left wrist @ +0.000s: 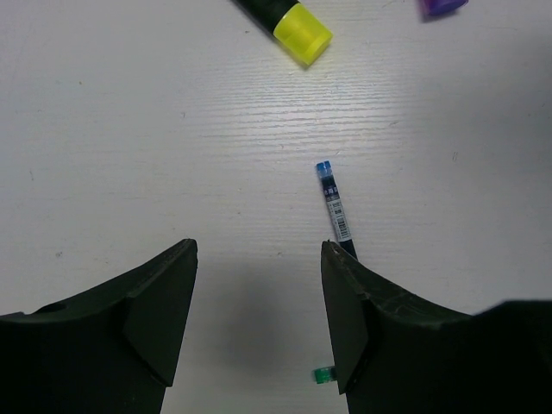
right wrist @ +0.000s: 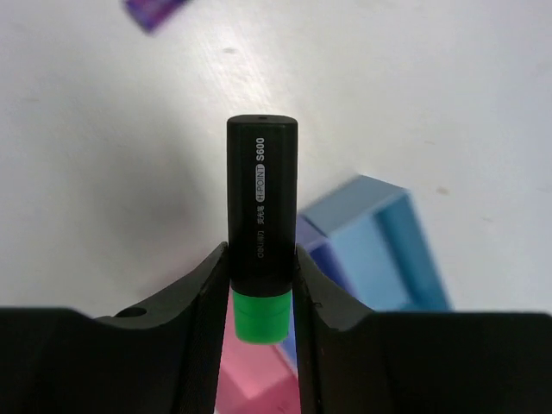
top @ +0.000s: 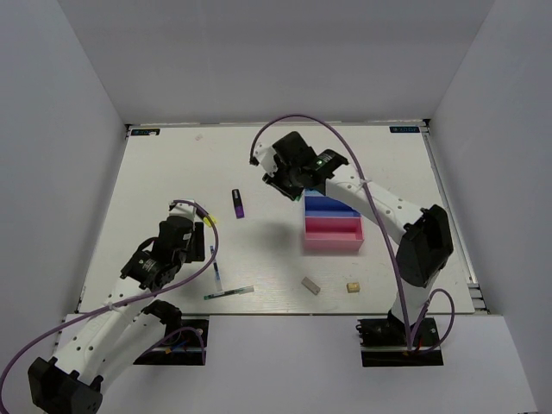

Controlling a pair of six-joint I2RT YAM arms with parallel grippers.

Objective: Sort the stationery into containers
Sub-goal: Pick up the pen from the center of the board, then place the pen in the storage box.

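My right gripper [right wrist: 261, 252] is shut on a black highlighter with a green cap [right wrist: 261, 198], held in the air above the far end of the containers. Below it lie the light blue tray [right wrist: 379, 250] and the pink tray [right wrist: 246, 379]. From above, the dark blue tray [top: 332, 207] and pink tray [top: 332, 233] show, and the right gripper [top: 278, 181] hangs just beyond them. My left gripper [left wrist: 259, 246] is open over bare table, with a blue-tipped pen [left wrist: 335, 205] by its right finger. A yellow-capped highlighter [left wrist: 300, 33] and a purple-capped one [top: 237, 203] lie on the table.
A second thin pen [top: 228, 293] lies near the front edge. Its green tip [left wrist: 322, 374] peeks out by my left gripper's right finger. A grey eraser [top: 310, 285] and a tan eraser [top: 353, 286] sit in front of the pink tray. White walls enclose the table.
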